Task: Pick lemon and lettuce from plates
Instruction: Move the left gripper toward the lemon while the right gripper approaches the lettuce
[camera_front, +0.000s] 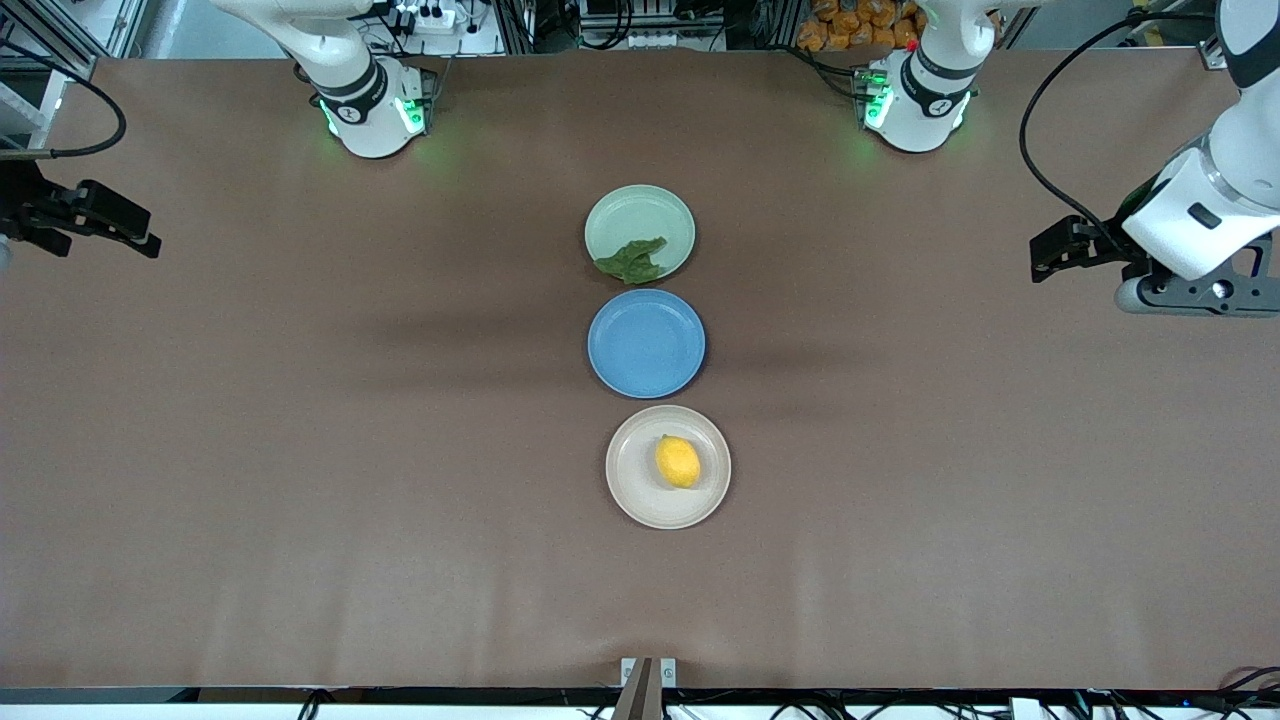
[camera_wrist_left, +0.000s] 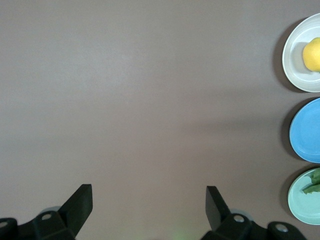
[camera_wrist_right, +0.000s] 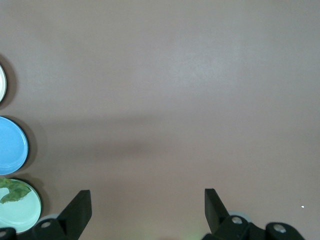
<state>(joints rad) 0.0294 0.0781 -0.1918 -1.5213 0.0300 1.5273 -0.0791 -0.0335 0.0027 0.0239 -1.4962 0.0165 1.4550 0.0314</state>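
Observation:
The lemon (camera_front: 678, 461) lies on the beige-cream plate (camera_front: 632, 475), the plate nearest the front camera. The lettuce (camera_front: 632, 260) lies on the mint green plate (camera_front: 640, 212), the plate nearest the robots' bases, at its edge toward the blue plate. My left gripper (camera_front: 1045, 255) is open and empty, over bare table at the left arm's end. My right gripper (camera_front: 145, 235) is open and empty, over bare table at the right arm's end. The left wrist view shows the lemon (camera_wrist_left: 312, 54) and the lettuce (camera_wrist_left: 312, 186). The right wrist view shows the lettuce (camera_wrist_right: 12, 191).
A blue plate (camera_front: 647, 343) sits bare between the two plates, all three in a line down the table's middle. The brown table (camera_front: 300, 450) stretches wide at both sides. Both arm bases stand at the table's edge farthest from the front camera.

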